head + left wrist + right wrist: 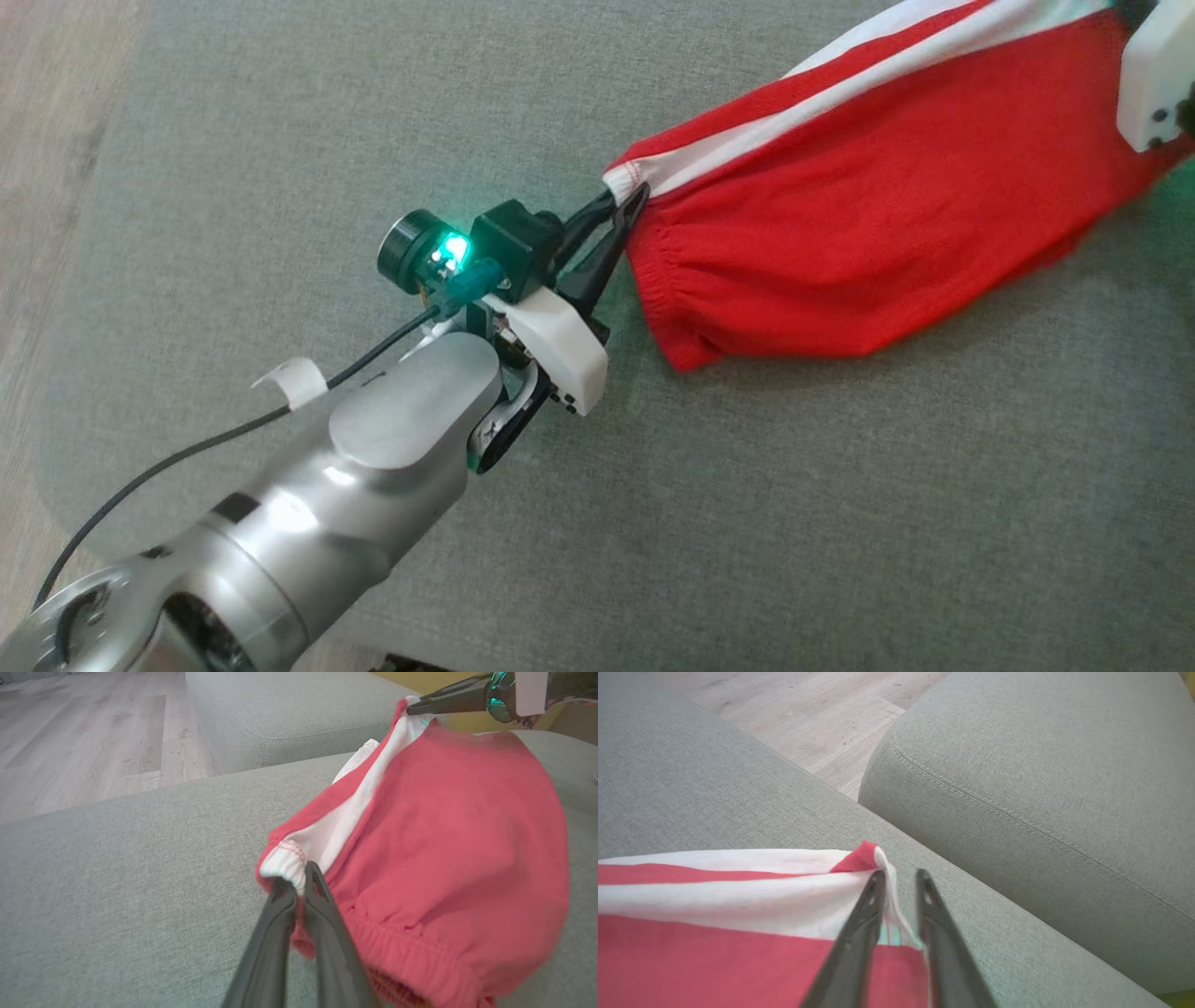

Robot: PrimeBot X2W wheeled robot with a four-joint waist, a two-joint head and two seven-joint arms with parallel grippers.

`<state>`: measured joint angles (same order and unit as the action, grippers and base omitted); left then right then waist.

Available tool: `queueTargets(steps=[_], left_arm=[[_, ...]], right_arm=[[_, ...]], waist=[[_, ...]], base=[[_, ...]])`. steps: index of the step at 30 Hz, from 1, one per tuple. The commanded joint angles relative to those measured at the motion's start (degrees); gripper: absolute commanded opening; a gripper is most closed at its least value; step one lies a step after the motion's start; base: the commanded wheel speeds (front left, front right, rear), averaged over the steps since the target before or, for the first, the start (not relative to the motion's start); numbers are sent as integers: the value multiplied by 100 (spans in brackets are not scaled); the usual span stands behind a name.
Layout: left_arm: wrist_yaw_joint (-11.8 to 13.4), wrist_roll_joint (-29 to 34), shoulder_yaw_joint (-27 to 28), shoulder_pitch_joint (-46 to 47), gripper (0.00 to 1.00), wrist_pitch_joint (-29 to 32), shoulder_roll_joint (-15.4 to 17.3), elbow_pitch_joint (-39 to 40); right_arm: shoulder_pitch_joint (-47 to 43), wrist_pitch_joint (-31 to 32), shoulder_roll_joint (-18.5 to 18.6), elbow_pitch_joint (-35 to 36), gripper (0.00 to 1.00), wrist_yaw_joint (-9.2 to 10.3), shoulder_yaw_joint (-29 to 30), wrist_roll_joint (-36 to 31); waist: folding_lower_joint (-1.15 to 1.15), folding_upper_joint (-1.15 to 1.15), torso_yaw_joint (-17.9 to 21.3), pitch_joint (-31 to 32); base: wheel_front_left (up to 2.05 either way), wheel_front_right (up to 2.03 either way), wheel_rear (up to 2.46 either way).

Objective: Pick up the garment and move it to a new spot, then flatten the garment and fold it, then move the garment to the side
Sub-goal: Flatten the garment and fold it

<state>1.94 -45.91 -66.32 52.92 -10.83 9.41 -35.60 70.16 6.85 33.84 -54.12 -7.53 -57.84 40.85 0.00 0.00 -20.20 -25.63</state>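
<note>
over the couch [117, 858], left tool [301, 873] pinches garment [458, 826]; wrist view reveals right tool [901, 877] spread.

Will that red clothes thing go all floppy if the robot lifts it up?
Probably floppy: the garment sags and wrinkles beside where the left fingers pinch its white edge. Likely light too, since that small pinch seems enough to hold it. Soft cloth shouldn't roll away.

Grey-green sofa seat [653, 523] pictured beside pale plank floor [93, 742].
The woven upholstery is seen lying smooth across the wide seat. A second cushion [1041, 765] of the same fabric, edged with a stitched seam [1017, 822], is set just beside it, a narrow wedge of the wood-look floor being left between them.
</note>
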Motion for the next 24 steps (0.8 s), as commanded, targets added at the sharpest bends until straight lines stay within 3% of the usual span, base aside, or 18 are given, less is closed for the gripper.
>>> queueTargets(steps=[1, 2, 8, 15, 20, 24], left_arm=[[-16, 12, 200, 266, 87, -57, 77, 27], [-15, 8, 202, 275, 100, -61, 66, -17], [60, -12, 272, 227, 100, -170, 102, -236], [369, -140, 647, -53, 100, -346, 364, -306], [715, -253, 1193, -386, 100, -408, 614, -83], [1077, -17, 2005, -776, 100, -414, 763, 600]], right_arm=[[141, -101, -23, 25, 100, 4, -29, 45], [161, -169, -43, -10, 100, 4, -38, 63], [176, -676, -167, -162, 100, 4, 32, 308], [-59, -1621, -231, 41, 100, 4, 380, 853], [-450, -2079, -264, 325, 100, 4, 660, 1067], [-878, -2175, -409, 603, 100, 4, 1133, 1130]], waist=[[0, 0, 12, -8], [0, 0, 23, -10], [0, 0, 160, 160], [0, 0, 438, 629], [0, 0, 673, 1033], [0, 0, 862, 1334]], base=[[0, 0, 0], [0, 0, 0], [0, 0, 0], [0, 0, 0], [0, 0, 0], [0, 0, 0]])
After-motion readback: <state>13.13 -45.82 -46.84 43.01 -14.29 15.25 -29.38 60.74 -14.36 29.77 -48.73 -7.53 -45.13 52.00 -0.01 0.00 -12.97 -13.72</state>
